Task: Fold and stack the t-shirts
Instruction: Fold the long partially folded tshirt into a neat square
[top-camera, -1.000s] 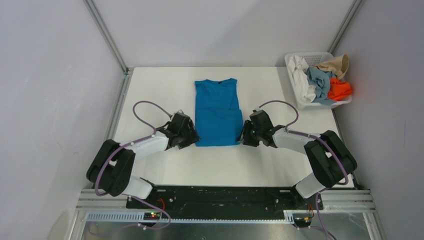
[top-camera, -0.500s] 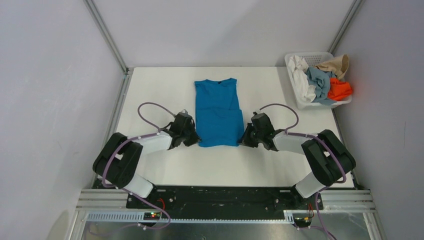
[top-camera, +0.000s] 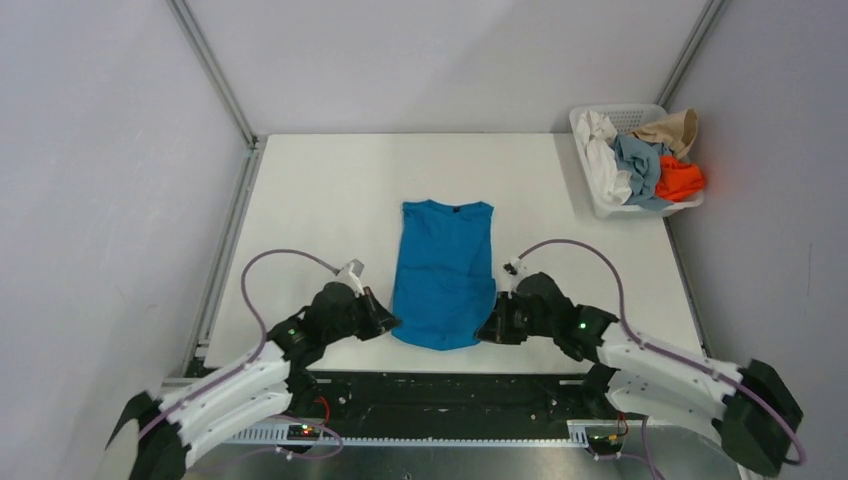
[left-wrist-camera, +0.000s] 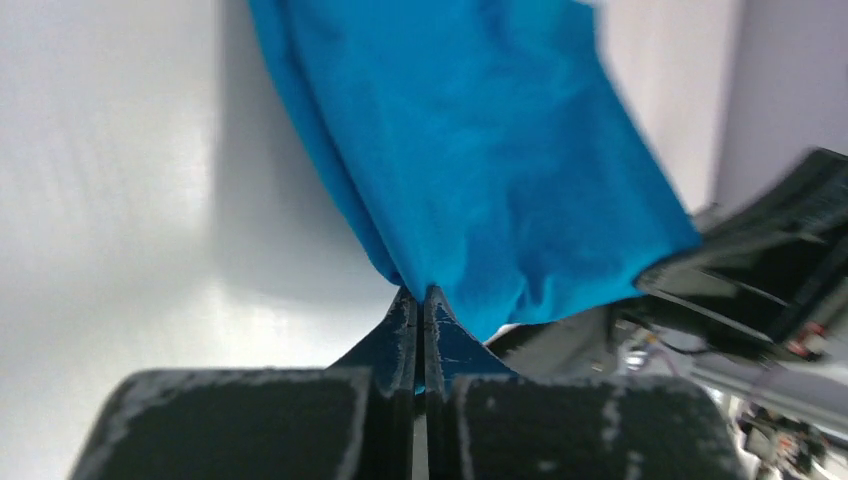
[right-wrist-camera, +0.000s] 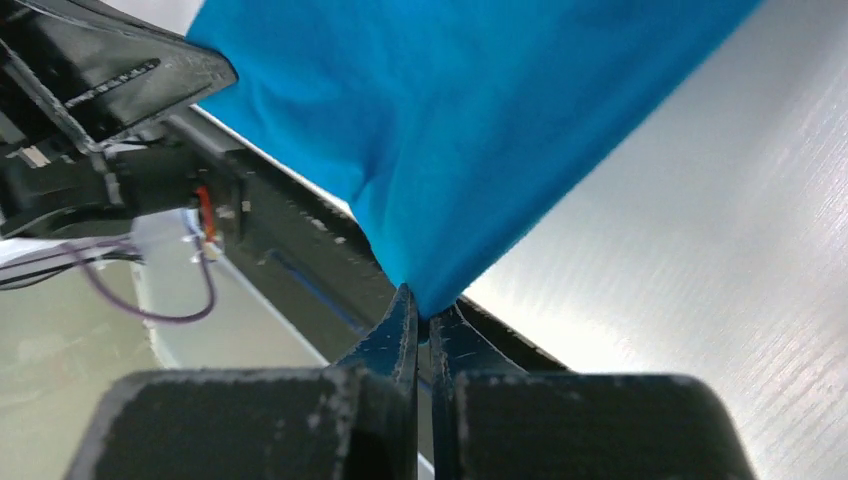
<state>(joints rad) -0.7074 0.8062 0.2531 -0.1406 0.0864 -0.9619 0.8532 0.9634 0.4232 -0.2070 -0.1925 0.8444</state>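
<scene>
The blue t-shirt, folded into a long strip, lies on the white table with its neck toward the back and its near end lifted at the front edge. My left gripper is shut on the shirt's near left corner. My right gripper is shut on the near right corner. Both wrist views show the blue cloth pinched at the fingertips and stretched away from them. Other t-shirts, white, grey-blue, tan and orange, are heaped in the basket.
A white lattice basket stands at the table's back right corner. The black base rail runs just below the table's near edge, under the lifted cloth. Grey walls close in on left, right and back.
Both grippers closed on the near corners of the blue t-shirt and pulled it toward the front edge of the table. The arms have drawn back low near their bases.
</scene>
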